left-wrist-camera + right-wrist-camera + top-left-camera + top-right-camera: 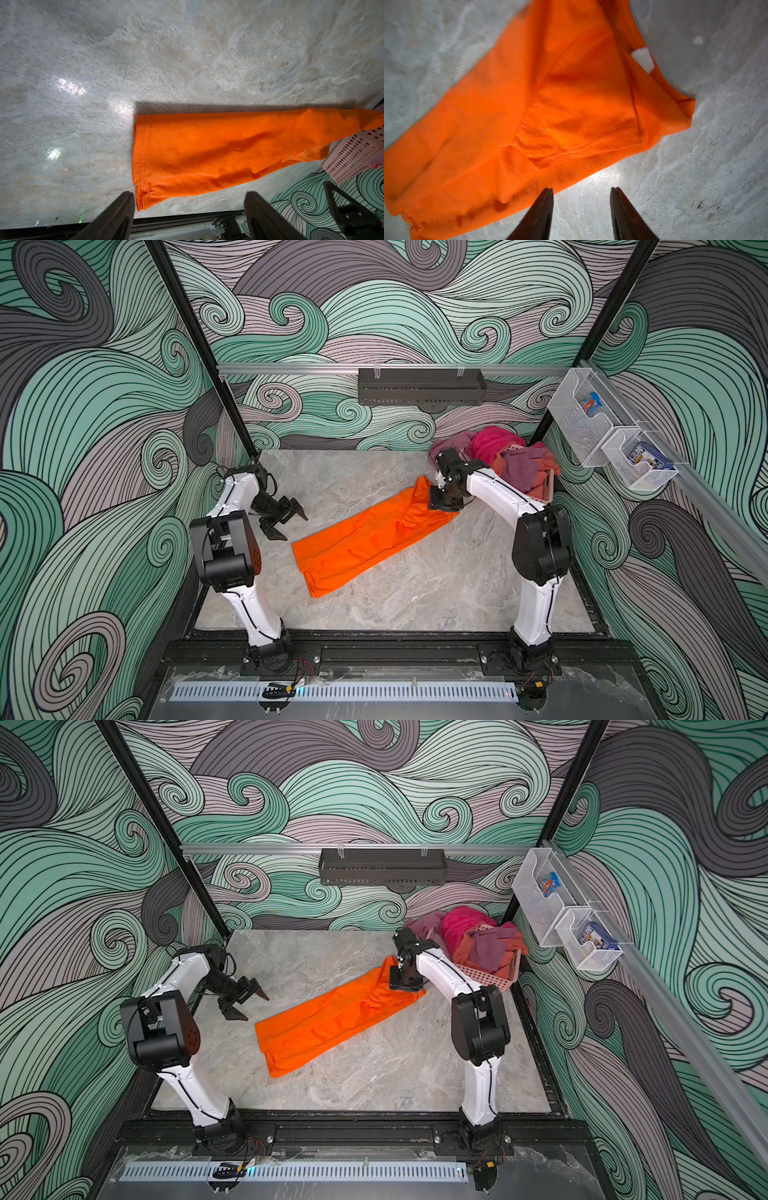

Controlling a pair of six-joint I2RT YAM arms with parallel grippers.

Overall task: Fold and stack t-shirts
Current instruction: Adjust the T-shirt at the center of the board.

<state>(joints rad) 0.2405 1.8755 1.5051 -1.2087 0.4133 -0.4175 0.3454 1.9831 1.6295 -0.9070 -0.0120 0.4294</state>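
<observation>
T-shirt (370,531) flat on desk (436,597), folded lengthwise into a long strip: collar end near basket (486,977), hem end well apart from it. White label (642,59) showing at collar end. Left gripper (295,526) well apart from basket, near hem end, jaws wide, empty, clear of cloth. Right gripper (581,189) near basket, above collar end, jaws apart, nothing between, tips over bare desk just beside cloth edge. Reads as between folds: lengthwise fold in, cross fold likely next. Handles as soft, light, limp cloth; no stiffness, sags and comes unfolded if lifted by one layer. Best to pinch all layers at collar-end corners, or at hem corners, and carry one end over the other. Probably slides easily on desk. Desk: pale marbled stone look, smooth, glossy, patches of glare. Basket at far desk corner, heaped with crumpled clothes (515,464) in pink, purple, rust. Walls (83,406) in teal and grey swirls, black posts (203,348) at corners, dark tray (419,389) on back rail, white wire-mesh bins (582,427) on side rail near basket.
</observation>
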